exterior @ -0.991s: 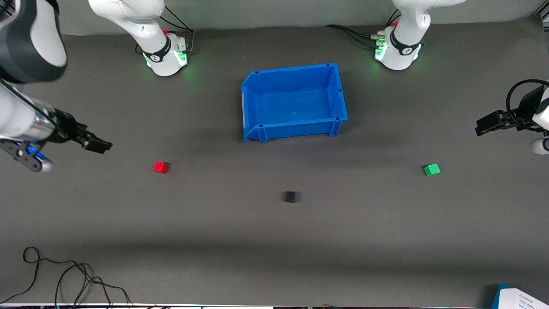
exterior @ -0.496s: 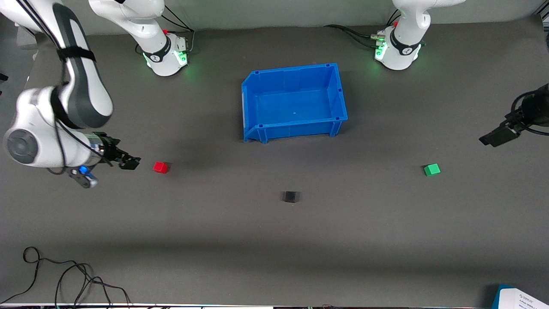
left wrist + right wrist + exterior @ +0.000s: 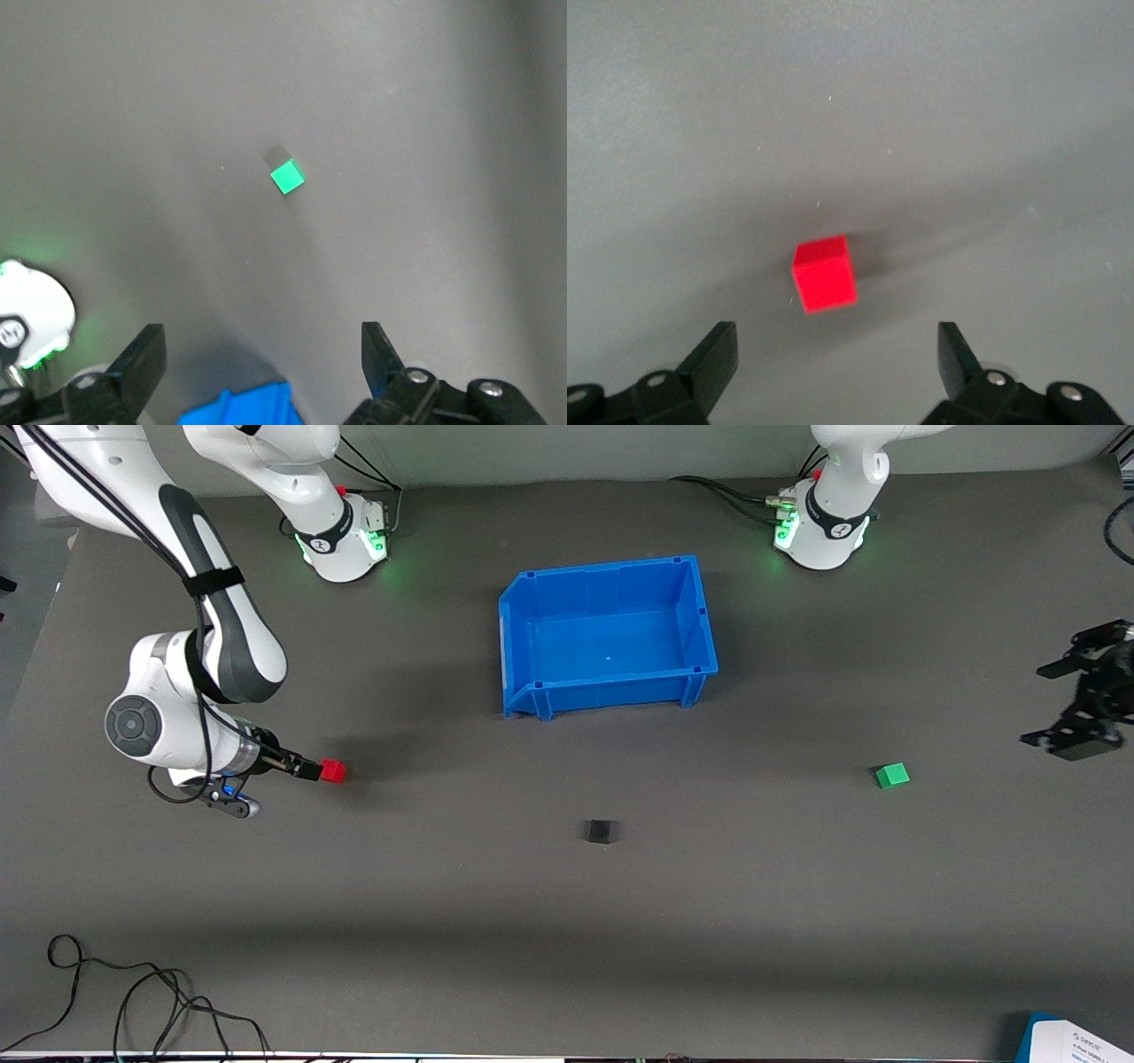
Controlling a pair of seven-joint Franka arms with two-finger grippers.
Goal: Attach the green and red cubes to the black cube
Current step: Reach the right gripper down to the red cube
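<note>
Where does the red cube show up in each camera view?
Front view: red cube on the table toward the right arm's end, at the right gripper.
Right wrist view: centered, ahead of the open fingers.
Left wrist view: not in it.
Shared landmark: the right gripper's fingers.

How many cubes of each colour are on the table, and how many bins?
Red cube: 1
Green cube: 1
Black cube: 1
Blue bin: 1
Total: 4
</note>
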